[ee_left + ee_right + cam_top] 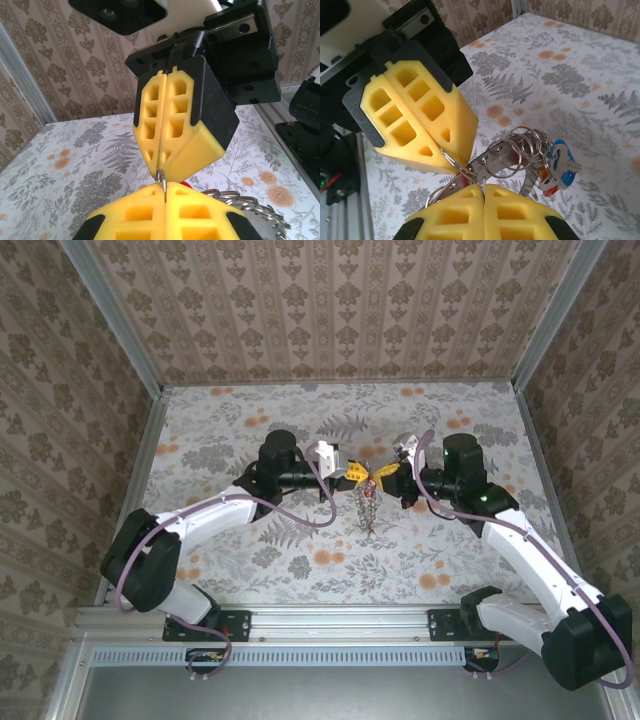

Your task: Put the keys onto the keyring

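While my left tool and right tool both clamp the silvery keyring, blue- and red-tagged keys dangle beside bunched small rings.

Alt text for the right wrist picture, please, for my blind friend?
Two shut yellow-fingered grippers, the right gripper below and the left gripper above, meet tip to tip, pinching bunched silver rings. Keys with blue and red tags dangle over a floral table.
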Available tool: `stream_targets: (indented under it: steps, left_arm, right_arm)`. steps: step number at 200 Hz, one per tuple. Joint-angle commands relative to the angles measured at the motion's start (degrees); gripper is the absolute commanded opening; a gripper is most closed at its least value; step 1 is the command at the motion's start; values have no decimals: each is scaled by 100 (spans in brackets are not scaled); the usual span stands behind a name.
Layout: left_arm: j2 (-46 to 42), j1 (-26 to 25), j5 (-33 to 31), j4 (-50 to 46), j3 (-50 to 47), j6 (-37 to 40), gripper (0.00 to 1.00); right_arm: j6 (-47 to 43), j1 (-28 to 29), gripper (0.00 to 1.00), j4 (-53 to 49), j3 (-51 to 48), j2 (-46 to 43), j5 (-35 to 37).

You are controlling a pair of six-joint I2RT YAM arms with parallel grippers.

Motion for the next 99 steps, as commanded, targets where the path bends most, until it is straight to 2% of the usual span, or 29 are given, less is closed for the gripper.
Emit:
stream_targets:
  steps: [1, 54, 99]
  left_arm:
    - [2, -69, 203, 1150, -42, -271, 0]
    - [149, -63, 5, 1729, -222, -384, 0]
    - [243, -53, -76, 2059, -313, -504, 0]
  right_arm:
    - [795, -187, 0, 179, 24, 259, -267]
    - [2067, -464, 1, 858, 13, 796, -1008]
    - [2731, -522, 9, 1031, 91, 1218, -1245]
